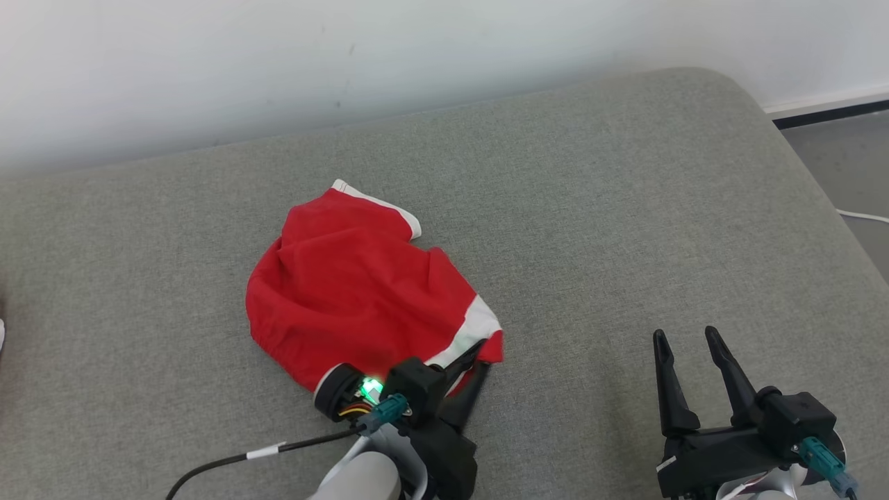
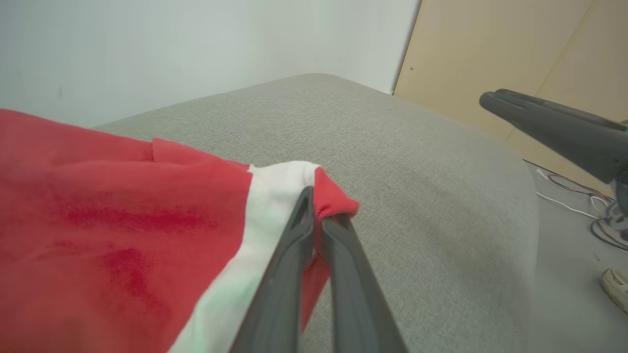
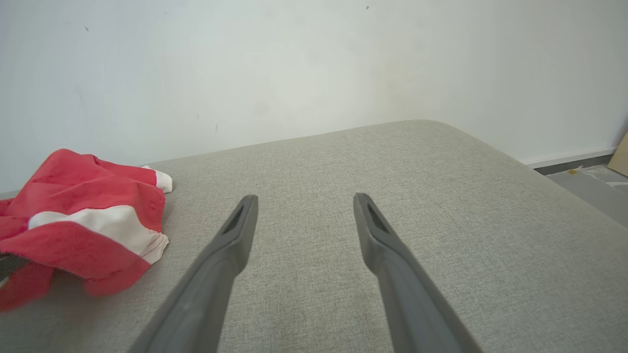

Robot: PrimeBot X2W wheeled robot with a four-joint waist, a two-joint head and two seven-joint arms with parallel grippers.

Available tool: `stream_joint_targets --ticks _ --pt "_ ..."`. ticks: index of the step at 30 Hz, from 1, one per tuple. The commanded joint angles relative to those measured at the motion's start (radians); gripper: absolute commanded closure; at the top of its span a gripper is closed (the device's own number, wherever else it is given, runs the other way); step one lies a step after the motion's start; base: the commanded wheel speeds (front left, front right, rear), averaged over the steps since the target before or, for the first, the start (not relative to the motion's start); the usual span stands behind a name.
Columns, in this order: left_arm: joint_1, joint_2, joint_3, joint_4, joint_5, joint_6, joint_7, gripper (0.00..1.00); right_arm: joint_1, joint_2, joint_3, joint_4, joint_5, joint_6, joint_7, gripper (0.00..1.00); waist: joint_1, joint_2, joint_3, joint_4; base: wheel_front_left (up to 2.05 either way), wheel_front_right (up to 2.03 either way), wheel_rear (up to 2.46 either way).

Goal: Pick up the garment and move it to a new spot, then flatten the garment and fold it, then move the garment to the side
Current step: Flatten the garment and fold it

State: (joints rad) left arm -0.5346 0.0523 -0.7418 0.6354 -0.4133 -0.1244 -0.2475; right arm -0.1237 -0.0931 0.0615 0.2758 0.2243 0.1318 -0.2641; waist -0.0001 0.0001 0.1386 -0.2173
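- Garment (image 1: 347, 292): red cloth with white trim, lying crumpled on the grey cushion (image 1: 625, 208). Bare cushion lies all around it, with more to its right than to its left. I judge it light, limp and not slippery. It should drape and bunch rather than hold a shape, so one grip will lift only a corner.
- Far hem (image 1: 389, 205): white edging at the garment's top corner, lying loose. I judge it a sound second place to take hold.
- White band (image 1: 476, 323): at the garment's near right corner. The seam looks doubled there, so it is probably the firmest place to grip.
- Left gripper (image 1: 479, 360): at that same near right corner, clenched on the garment beside the white band. In my left wrist view, red cloth sits pinched between the fingers (image 2: 284, 274).
- Right gripper (image 1: 686, 337): well to the right of the garment, over bare cushion. It is released, with the jaws spread wide and nothing in them.
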Motion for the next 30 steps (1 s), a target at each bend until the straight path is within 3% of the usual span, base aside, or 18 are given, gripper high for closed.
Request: stream_joint_targets --ticks 1,6,10,20,26,30 --pt "0.003 -0.002 -0.01 -0.008 -0.01 -0.004 -0.01 0.0 -0.004 -0.005 -0.003 0.003 0.003 -0.002 0.0 0.0 0.0001 -0.0001 -0.004 0.002 0.0 0.0 0.0" --pt "-0.019 -0.001 -0.037 -0.068 -0.046 0.034 -0.018 0.0 0.014 -0.006 -0.017 0.007 -0.005 -0.002 0.0 0.0 0.0001 -0.0001 -0.027 0.032 0.0 0.0 0.0" --pt "0.012 0.002 0.014 -0.15 -0.026 0.065 -0.018 0.0 0.03 -0.007 -0.027 0.006 -0.01 -0.002 0.0 0.0 0.0001 -0.0001 -0.053 0.072 0.0 0.0 0.0" --pt "0.196 0.106 0.279 -0.419 0.043 0.155 -0.018 0.0 0.061 -0.005 -0.046 -0.005 -0.019 -0.002 0.0 0.0 0.0001 -0.0001 -0.091 0.156 0.0 0.0 0.0" --pt "0.346 0.134 0.442 -0.522 0.083 0.171 -0.018 0.0 0.065 -0.011 -0.045 -0.012 -0.019 -0.002 0.0 0.0 0.0001 -0.0001 -0.097 0.175 0.0 0.0 0.0" --pt "0.435 0.122 0.528 -0.568 0.115 0.168 -0.018 0.0 0.069 -0.016 -0.049 -0.015 -0.013 -0.002 0.0 0.0 0.0001 -0.0001 -0.095 0.184 0.0 0.0 0.0"
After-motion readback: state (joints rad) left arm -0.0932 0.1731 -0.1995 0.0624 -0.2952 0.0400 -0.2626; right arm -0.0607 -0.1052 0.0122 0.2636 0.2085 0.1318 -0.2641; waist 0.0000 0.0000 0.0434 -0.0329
